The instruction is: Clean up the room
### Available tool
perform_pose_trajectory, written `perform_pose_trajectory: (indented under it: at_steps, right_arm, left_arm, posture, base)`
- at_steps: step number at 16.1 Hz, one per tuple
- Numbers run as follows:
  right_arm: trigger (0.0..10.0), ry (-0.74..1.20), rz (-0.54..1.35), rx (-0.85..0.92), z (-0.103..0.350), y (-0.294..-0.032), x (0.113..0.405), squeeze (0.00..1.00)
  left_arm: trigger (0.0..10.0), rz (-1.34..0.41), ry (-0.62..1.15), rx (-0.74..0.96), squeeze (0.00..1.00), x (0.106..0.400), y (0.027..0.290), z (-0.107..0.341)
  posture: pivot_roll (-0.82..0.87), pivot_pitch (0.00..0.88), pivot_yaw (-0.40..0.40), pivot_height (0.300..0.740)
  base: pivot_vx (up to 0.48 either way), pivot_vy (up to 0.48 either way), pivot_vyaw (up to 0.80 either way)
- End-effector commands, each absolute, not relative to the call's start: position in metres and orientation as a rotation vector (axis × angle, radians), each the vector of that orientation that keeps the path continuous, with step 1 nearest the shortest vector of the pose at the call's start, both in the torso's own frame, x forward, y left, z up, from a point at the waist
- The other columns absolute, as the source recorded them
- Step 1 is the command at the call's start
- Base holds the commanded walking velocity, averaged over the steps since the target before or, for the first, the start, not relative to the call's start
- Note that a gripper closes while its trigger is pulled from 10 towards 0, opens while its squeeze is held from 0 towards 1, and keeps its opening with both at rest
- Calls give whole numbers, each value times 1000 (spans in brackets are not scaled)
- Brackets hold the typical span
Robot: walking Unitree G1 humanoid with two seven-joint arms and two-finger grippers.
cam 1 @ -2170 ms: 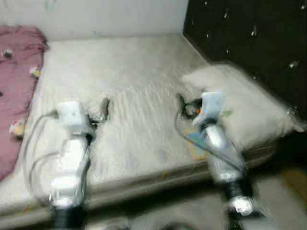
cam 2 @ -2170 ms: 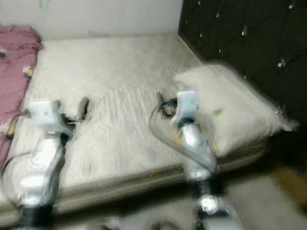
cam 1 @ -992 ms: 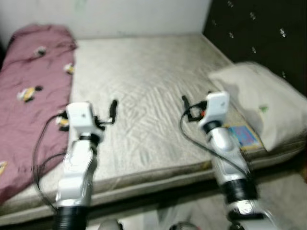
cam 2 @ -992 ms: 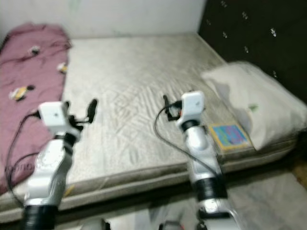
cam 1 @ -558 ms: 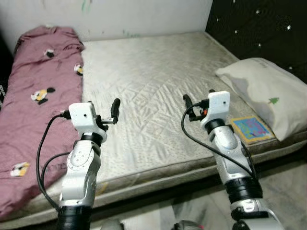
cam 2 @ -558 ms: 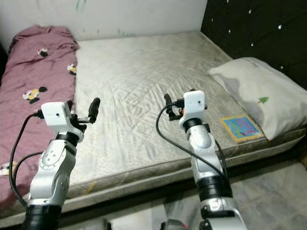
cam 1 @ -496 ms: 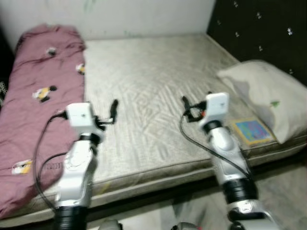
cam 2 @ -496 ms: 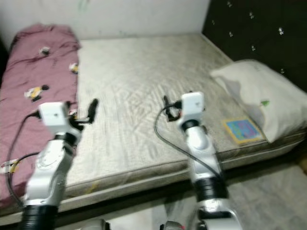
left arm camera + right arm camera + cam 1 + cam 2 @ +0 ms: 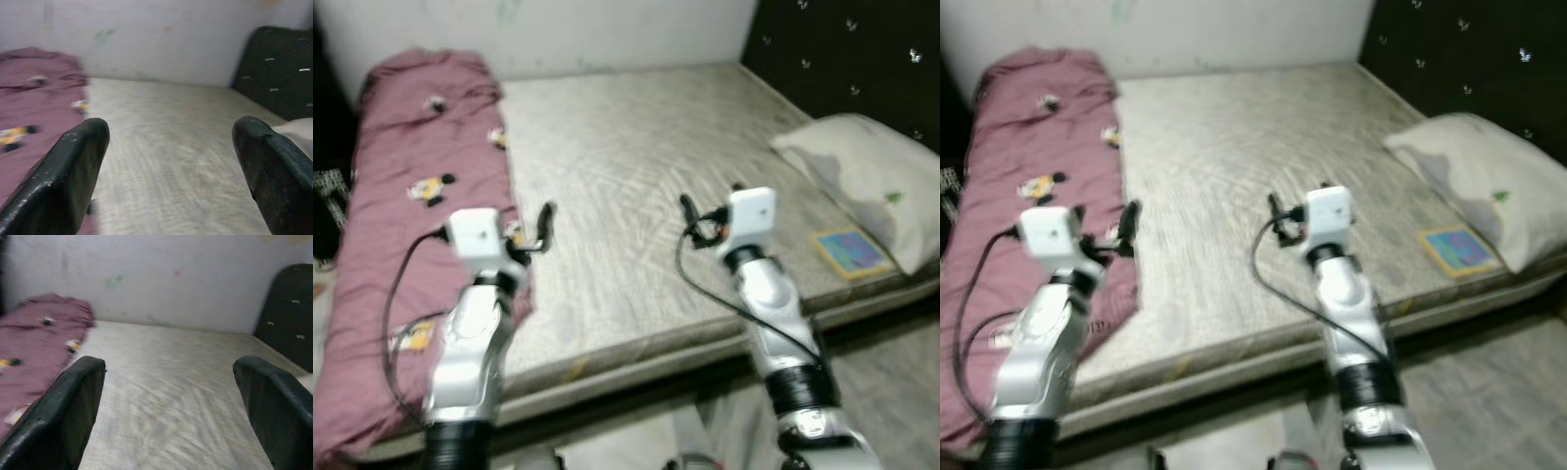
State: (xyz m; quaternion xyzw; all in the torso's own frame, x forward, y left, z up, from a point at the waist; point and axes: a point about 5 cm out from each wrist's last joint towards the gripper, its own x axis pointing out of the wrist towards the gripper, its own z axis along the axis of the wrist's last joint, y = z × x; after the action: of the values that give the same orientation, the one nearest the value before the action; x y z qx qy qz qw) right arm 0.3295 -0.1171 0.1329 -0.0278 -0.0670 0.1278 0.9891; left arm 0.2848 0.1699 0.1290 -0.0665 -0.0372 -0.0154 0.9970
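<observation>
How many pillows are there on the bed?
1. The white pillow lies at the bed's right end, against the dark headboard, with a colourful book beside it. The pink blanket may hide others.

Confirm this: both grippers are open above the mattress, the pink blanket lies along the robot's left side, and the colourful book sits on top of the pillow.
One thing is wrong: the colourful book lies flat on the mattress beside the pillow, not on top of it; the left eye view shows this. The left gripper and right gripper are open above the mattress, and the pink blanket lies along the robot's left.
</observation>
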Motion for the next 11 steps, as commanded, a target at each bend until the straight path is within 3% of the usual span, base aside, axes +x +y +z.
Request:
perform_pose_trajectory:
  at_steps: [1,9,11]
  right_arm:
    - [10000,-149,238,-75,137,-127,330,0]
    - [10000,-151,240,-72,137,-126,330,0]
    - [10000,-155,243,-72,138,-126,330,0]
  left_arm:
    - [10000,-55,-81,-143,0,286,162,131]
    - [10000,-53,-78,-141,0,285,162,131]
    - [10000,-55,-78,-139,0,285,162,131]
  posture:
    - [-39,0,-19,740]
    - [-39,0,-19,740]
    - [-39,0,-19,740]
  base:
    - [0,442,0]
    - [0,443,52]
    - [0,442,456]
